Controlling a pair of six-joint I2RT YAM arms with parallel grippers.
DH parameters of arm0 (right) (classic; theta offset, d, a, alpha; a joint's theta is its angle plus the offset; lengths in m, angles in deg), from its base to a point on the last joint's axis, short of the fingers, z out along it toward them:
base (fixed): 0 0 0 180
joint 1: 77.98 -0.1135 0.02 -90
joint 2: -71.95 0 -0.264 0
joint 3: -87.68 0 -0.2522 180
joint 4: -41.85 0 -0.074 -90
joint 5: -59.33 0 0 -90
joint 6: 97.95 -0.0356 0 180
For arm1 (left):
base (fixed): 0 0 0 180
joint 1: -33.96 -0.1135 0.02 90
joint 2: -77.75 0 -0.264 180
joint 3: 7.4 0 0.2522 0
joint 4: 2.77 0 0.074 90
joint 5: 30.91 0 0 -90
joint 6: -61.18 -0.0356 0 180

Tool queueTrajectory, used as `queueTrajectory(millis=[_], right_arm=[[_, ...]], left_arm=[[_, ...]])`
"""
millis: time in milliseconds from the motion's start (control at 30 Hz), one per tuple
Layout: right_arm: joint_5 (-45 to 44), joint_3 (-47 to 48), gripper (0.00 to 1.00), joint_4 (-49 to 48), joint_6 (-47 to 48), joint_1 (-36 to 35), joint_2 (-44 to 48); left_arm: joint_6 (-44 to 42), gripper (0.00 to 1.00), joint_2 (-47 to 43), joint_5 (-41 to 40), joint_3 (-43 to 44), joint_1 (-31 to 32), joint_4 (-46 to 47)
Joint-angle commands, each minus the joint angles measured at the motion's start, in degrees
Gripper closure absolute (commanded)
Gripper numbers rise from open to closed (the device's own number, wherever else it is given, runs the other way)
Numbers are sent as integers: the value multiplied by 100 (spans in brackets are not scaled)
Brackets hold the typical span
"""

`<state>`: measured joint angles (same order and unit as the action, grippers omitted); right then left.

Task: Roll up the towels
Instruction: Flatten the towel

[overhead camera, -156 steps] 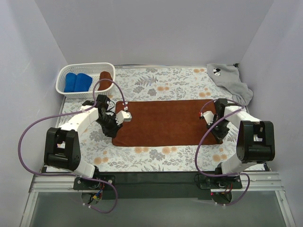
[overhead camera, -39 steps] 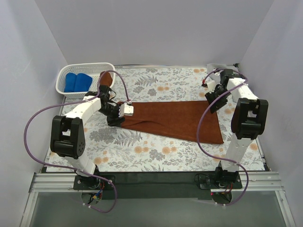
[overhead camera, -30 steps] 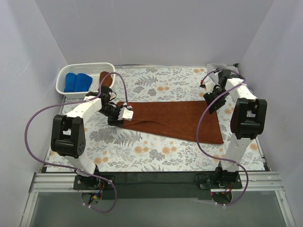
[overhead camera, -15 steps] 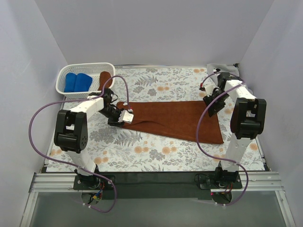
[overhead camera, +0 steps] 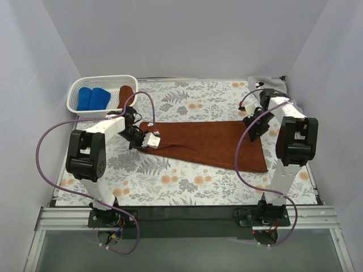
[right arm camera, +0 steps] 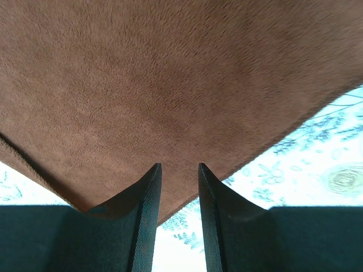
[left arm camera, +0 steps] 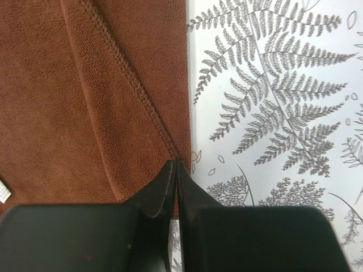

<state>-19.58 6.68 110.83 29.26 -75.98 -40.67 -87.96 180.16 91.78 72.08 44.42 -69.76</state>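
The rust-brown towel (overhead camera: 210, 143) is spread flat across the middle of the flowered table (overhead camera: 187, 187). Its left edge is pinched by the left gripper (left arm camera: 173, 170), whose jaws are pressed together (hem stitching runs right up to the tips). The right gripper (right arm camera: 177, 187) is held narrowly parted over the towel's right corner.

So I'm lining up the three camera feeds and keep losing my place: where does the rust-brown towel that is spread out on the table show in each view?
Top external: the rust-brown towel lies across the table's middle, between both arms.
Left wrist: it fills the left half, hemmed edge running down to the fingertips.
Right wrist: it covers most of the frame, above the fingers.
Shared landmark: the floral tablecloth beside the towel in every view.
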Motion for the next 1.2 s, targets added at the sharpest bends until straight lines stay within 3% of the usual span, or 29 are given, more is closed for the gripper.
queueTrajectory(millis=[0, 500, 933, 967, 1033, 1167], right_arm=[[16, -147, 67, -20, 14, -7, -23], [-151, -340, 67, -134, 120, -7, 126], [-248, -446, 67, -117, 216, -7, 275], [-257, -446, 67, -117, 216, -7, 284], [-257, -437, 67, -108, 225, -7, 311], [-265, -420, 66, -99, 234, -7, 337]], left_arm=[[-142, 100, -476, 247, 64, 18, -275], [-476, 100, -2075, -95, -831, 18, -1997], [-590, 100, -2524, -729, -1711, -18, -2007], [-582, 95, -2568, -729, -1711, -26, -1981], [-591, 71, -2603, -737, -1755, -26, -1945], [-485, 59, -2560, -1018, -1913, -18, -1884]])
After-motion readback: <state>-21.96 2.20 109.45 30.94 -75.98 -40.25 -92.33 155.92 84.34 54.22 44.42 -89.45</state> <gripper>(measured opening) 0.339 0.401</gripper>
